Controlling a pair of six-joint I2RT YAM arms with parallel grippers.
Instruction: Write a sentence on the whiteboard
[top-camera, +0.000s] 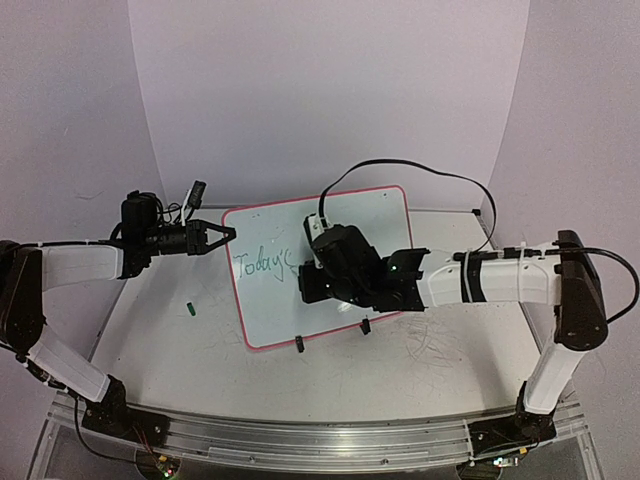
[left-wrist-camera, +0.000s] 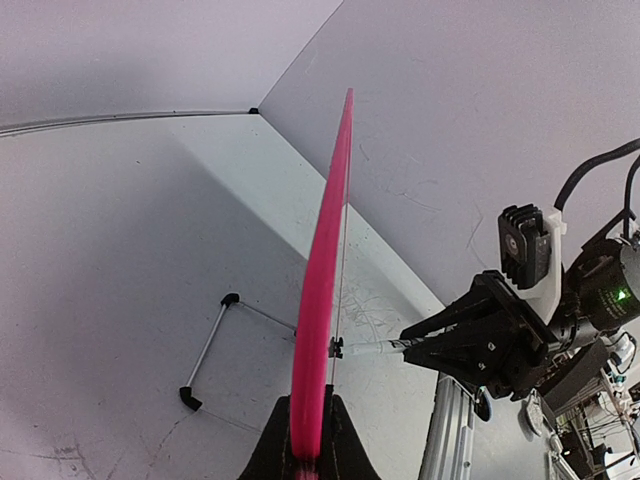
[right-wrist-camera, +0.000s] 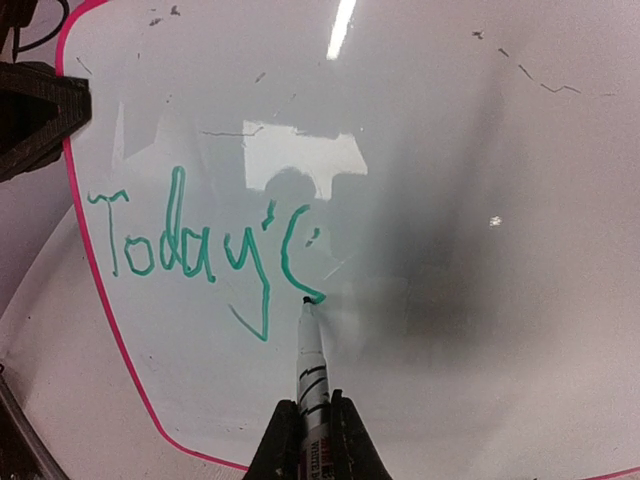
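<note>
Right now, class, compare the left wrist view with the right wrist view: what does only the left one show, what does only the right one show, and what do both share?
Only the left wrist view: the whiteboard seen edge-on, clamped in the left gripper, a thin wire foot on the table beyond it, and the right gripper seen from outside.
Only the right wrist view: the board's face with the green writing "Today's".
Both: the pink frame and the pen, its tip at the board.

small green cap (top-camera: 188, 309) lies on the table (top-camera: 420, 375).
</note>
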